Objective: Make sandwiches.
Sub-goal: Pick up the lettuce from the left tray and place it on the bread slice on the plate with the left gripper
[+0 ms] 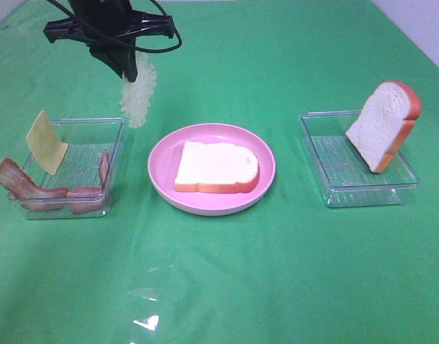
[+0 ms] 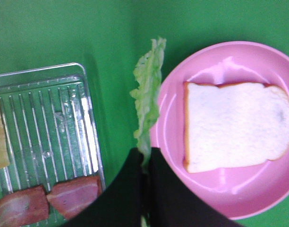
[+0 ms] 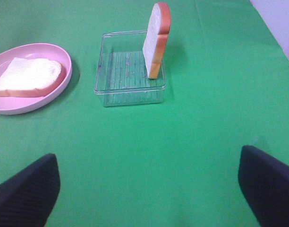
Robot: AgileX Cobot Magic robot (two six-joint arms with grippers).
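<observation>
We log bare green surface (image 1: 277, 287) across the lower frame, open. At centre sits the pink plate (image 1: 161, 179) with a flat bread slice (image 1: 216, 166), open from above. In the left tray (image 1: 83, 122), cheese (image 1: 46, 143) and bacon (image 1: 26, 188) poke over the rim. In the right tray (image 1: 334, 154), an upright bread slice (image 1: 383, 125) fills the right corner. The lettuce (image 1: 138, 97) dangles from the left gripper (image 1: 130, 70) between left tray and plate.

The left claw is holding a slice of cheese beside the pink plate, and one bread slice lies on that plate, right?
Not cheese: the left gripper pinches a lettuce leaf, as the left wrist view shows. It does hang beside the pink plate, where one bread slice lies.
</observation>
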